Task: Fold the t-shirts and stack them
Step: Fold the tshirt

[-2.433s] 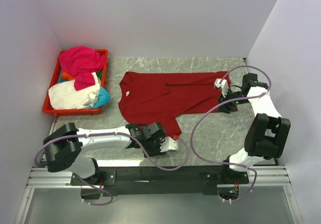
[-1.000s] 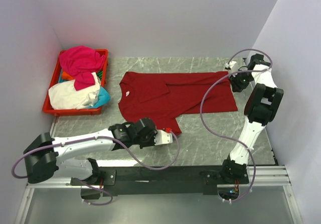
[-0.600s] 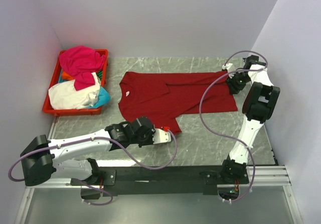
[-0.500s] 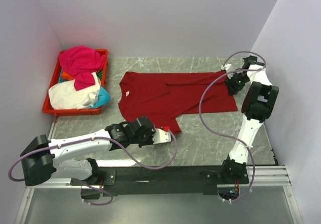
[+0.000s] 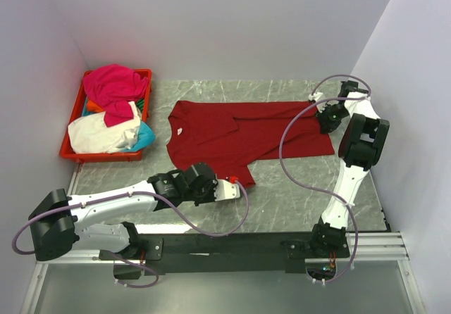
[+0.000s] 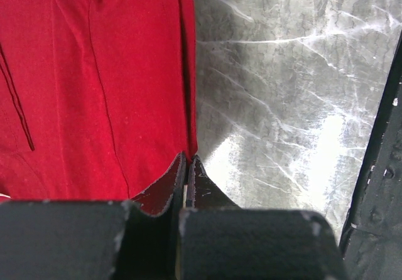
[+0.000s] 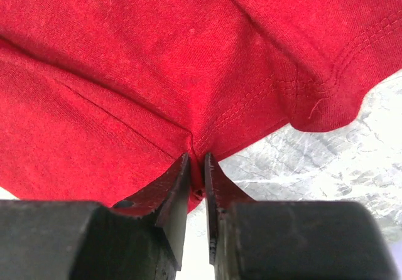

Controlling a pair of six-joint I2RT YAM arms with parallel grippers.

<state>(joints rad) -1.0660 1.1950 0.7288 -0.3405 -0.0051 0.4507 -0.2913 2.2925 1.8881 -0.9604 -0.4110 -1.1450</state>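
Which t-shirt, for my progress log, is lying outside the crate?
The dark red t-shirt, spread on the table; the magenta and cream-white ones are heaped in the red crate.

I see a grey marbled table (image 5: 303, 180) boxed in by plain pale lilac walls (image 5: 232, 25) on three sides, a black rail (image 5: 232, 243) along its near edge, soft glare on the stone.

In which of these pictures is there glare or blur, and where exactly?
Left wrist view: strong white glare on the grey marbled table beside the large dark red t-shirt; the left gripper, close to the lens, looks soft. Right wrist view: the shirt's stitching is sharp, the right gripper slightly blurred. Top external view: even light, faint shadows.
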